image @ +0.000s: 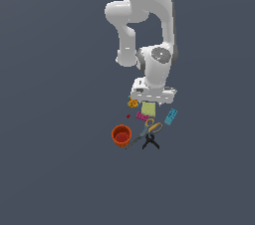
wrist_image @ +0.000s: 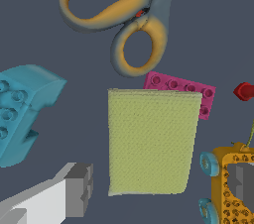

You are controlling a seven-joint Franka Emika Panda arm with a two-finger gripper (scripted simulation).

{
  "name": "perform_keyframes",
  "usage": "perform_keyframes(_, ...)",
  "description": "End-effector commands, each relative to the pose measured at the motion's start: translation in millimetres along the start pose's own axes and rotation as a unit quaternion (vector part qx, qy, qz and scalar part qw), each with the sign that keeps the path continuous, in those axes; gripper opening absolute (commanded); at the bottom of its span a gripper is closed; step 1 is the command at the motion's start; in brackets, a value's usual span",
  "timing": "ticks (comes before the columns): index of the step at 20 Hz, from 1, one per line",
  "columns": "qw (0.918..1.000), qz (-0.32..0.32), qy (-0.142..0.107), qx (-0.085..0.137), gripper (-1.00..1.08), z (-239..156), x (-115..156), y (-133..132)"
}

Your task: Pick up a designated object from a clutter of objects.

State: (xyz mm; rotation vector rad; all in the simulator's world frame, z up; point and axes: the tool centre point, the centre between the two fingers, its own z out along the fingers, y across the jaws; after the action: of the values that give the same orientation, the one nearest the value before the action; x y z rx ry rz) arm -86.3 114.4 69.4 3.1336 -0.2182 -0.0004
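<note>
Pad (wrist_image: 150,141): flat on tabletop (image: 50,169), touching pink brick (wrist_image: 191,88). Claw (wrist_image: 154,188): spread wide astride it, gripping nothing.

No readable text, labels, brand names, numbers or signs appear in either view. The yellow-green pad (wrist_image: 150,141) shows only a fine woven texture. The pink brick (wrist_image: 191,88) and cyan block (wrist_image: 22,109) carry plain round studs. The orange-handled scissors (wrist_image: 121,17) and the red-orange cup (image: 121,135) are unmarked, as is the dark surface (image: 50,119).
</note>
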Motion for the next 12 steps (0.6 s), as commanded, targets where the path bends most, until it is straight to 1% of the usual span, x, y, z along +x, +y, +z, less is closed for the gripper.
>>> perform_keyframes(1, 1.0000, 0.000, 0.000, 0.000, 1.00, 4.6, -0.4, 0.1)
perform_keyframes(12, 1.0000, 0.001, 0.000, 0.000, 1.00, 45.1, -1.6, 0.0)
